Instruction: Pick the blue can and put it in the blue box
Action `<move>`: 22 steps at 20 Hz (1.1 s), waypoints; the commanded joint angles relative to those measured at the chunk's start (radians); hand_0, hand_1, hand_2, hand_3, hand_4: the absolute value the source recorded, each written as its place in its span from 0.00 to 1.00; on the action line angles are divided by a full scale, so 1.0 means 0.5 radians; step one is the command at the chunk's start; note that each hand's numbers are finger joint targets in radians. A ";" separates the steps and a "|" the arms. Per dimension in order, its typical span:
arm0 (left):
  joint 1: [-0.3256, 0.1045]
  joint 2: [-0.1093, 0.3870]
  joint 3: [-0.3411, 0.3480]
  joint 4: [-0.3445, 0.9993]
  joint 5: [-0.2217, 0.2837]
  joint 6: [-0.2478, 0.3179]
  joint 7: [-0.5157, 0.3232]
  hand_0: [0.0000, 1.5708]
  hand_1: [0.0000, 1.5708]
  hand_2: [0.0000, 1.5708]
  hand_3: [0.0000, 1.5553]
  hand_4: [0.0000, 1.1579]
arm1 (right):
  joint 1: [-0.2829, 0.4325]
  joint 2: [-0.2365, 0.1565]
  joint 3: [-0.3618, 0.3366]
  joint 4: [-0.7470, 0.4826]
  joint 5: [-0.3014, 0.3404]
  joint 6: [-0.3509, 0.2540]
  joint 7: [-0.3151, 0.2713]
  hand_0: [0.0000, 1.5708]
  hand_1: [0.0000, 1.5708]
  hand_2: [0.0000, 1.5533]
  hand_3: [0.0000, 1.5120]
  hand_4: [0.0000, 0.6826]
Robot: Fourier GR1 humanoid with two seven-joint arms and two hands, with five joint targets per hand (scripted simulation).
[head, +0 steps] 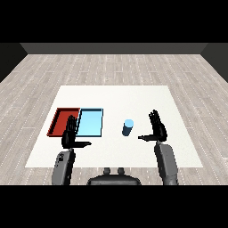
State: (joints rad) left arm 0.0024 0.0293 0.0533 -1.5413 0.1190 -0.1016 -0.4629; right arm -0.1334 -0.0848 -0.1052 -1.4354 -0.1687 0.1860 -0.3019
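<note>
Two flat trays lie side by side on the white table (133,95): a light blue tray (91,123), with a red tray (62,119) touching its left edge. Right of the blue tray, apart from it, stands a small blue cylindrical can (128,127), upright. The right hand (157,129) hangs just right of the can, fingers straight, thumb out, holding nothing. The left hand (70,135) sits at the blue tray's near left corner, likewise spread and empty.

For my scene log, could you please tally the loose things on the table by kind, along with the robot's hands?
Cans: 1, the blue can, standing upright on the white table
Trays: 2, the red tray and the light blue tray, side by side
Hands: 2, the left hand and the right hand, both open
Total: 5
</note>
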 commanded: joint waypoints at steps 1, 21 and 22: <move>-0.014 -0.056 -0.077 -0.027 -0.005 0.141 0.036 0.00 0.00 0.00 0.00 0.00 | -0.127 -0.074 -0.085 0.087 -0.053 0.010 0.072 0.00 0.00 0.00 0.00 0.00; 0.107 -0.001 -0.021 -0.246 0.103 0.027 0.125 0.00 0.00 0.00 0.00 0.00 | -0.372 0.115 -0.022 0.683 -0.055 -0.128 0.018 0.00 0.00 0.00 0.00 0.00; -0.024 0.077 0.075 -0.002 0.131 -0.053 0.023 0.00 0.00 0.00 0.00 0.00 | -0.193 0.131 -0.001 0.669 -0.038 -0.087 -0.103 0.00 0.00 0.00 0.00 0.00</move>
State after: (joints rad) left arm -0.0044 0.0395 0.0624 -1.5604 0.1571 -0.0911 -0.4383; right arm -0.2519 -0.0339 -0.1086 -1.1846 -0.2028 0.1378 -0.2777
